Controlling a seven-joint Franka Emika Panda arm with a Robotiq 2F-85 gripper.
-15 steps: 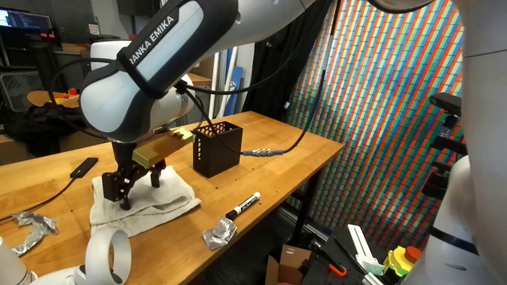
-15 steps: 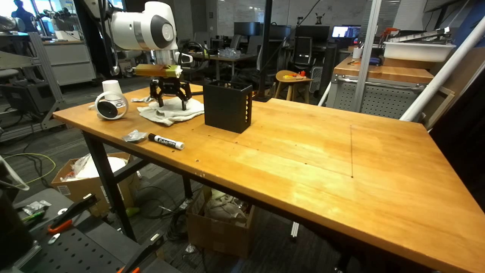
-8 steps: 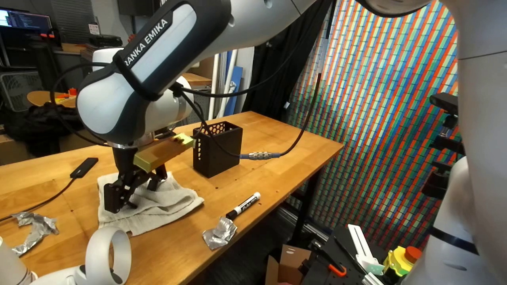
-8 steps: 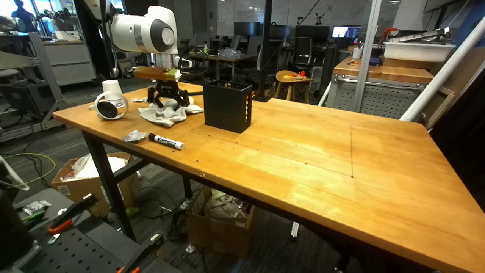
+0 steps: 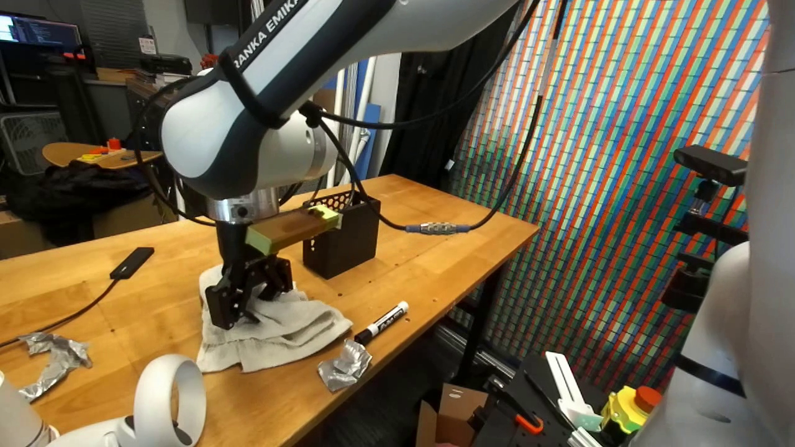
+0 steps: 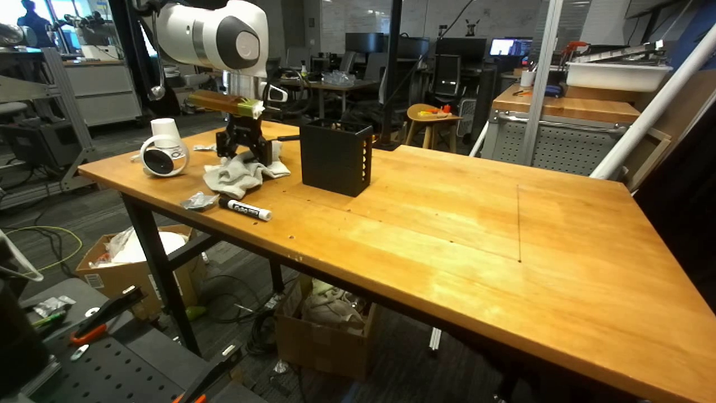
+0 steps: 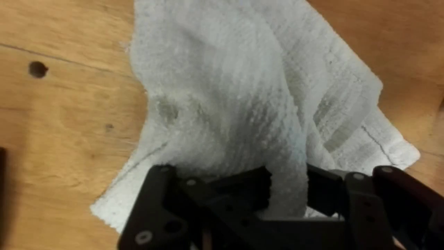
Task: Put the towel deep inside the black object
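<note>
The pale, crumpled towel (image 5: 292,344) lies on the wooden table in both exterior views, its middle bunched up under the arm. My gripper (image 7: 287,194) is shut on a thick fold of it; in the wrist view the towel (image 7: 222,80) passes between the two dark pads and touches both. Much of the cloth still rests on the tabletop, spread out around the gripper. The black object, an upright open-topped box (image 6: 335,159) with honeycomb holes, stands beside the towel and apart from it. In an exterior view the arm's camera mount partly covers the box (image 5: 351,248); its inside is hidden.
A marker (image 5: 381,323) and crumpled foil (image 5: 345,366) lie by the table's front edge, close to the towel. More foil (image 5: 59,360), a white ring-shaped controller (image 5: 169,397) and a small black device (image 5: 131,263) with a cable are also on the table.
The gripper has gone from open to shut, gathering the towel into a fold. Arm and towel have shifted toward the marker and the table's front edge. The box has not moved.
</note>
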